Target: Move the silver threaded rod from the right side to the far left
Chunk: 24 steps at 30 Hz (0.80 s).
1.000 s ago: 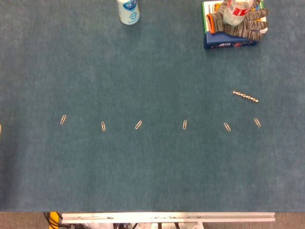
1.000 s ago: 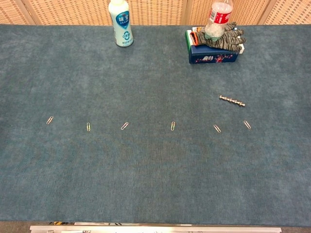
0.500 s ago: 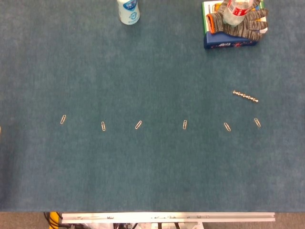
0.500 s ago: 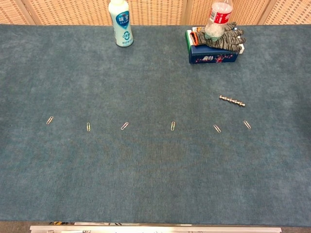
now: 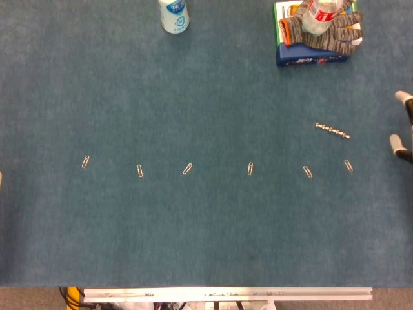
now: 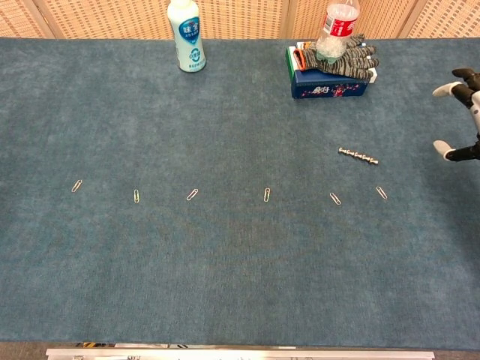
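The right robot hand (image 5: 403, 126) is showing only at the right edge of both views: two white-tipped fingers (image 6: 444, 90) are poking in, held well apart from each other with nothing between them. The rest of the hand is lying outside the pictures. The left robot hand is showing only as a fingertip at the left edge of the head view.

The silver threaded rod (image 5: 332, 131) is lying flat on the blue surface (image 5: 206, 226), to the left of the right hand's fingertips and near them without touching. It is sitting at a slight slant, its left end a little farther from the robot than its right end. In the chest view the rod (image 6: 358, 156) is resting at about the level of the lower of the two fingers.

Just nearer the robot than the rod, a row of paper clips is stretching away leftward from the hand across the surface. The closest paper clip (image 5: 348, 166) is lying just below the rod's right end, and the farthest paper clip (image 5: 85, 161) is lying well apart, toward the left side.

Beyond the hand and a little to its left, at the far edge, a dark blue box (image 6: 330, 84) is carrying a striped grey glove (image 6: 349, 60) and a clear bottle with a red label (image 6: 336, 30). Much farther left along that far edge, a white bottle (image 6: 186, 36) is standing upright.
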### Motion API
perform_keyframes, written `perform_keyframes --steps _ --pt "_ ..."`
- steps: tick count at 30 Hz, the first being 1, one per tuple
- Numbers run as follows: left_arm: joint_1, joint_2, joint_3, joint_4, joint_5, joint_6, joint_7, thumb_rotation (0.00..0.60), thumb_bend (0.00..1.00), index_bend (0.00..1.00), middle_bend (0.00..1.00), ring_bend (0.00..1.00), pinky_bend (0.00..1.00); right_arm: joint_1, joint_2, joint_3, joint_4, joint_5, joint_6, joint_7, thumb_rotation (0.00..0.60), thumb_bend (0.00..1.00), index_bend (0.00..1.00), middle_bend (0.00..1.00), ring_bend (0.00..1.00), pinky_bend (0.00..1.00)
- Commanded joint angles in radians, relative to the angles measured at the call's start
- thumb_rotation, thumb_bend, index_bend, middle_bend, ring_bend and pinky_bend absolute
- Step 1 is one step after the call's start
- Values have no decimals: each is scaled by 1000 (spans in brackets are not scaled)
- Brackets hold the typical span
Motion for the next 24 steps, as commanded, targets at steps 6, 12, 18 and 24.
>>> perform_keyframes --steps 6,12,18,24 --pt "0 3 -1 -1 -5 -4 -1 600 448 486 428 267 248 21 -56 3 5 51 -30 -47 600 246 272 51 0 61" --pt "0 7 0 -3 -4 -5 -7 600 448 486 428 267 250 32 -71 19 -54 154 -45 -175 600 251 334 51 0 56" --pt "1 11 2 -5 -1 -6 -13 600 448 486 428 269 252 49 -77 38 -107 254 -48 -272 600 265 359 51 0 50" --pt "2 16 2 -9 -2 -6 -21 600 448 486 428 269 253 68 -88 42 -111 300 -42 -317 600 274 365 51 0 50"
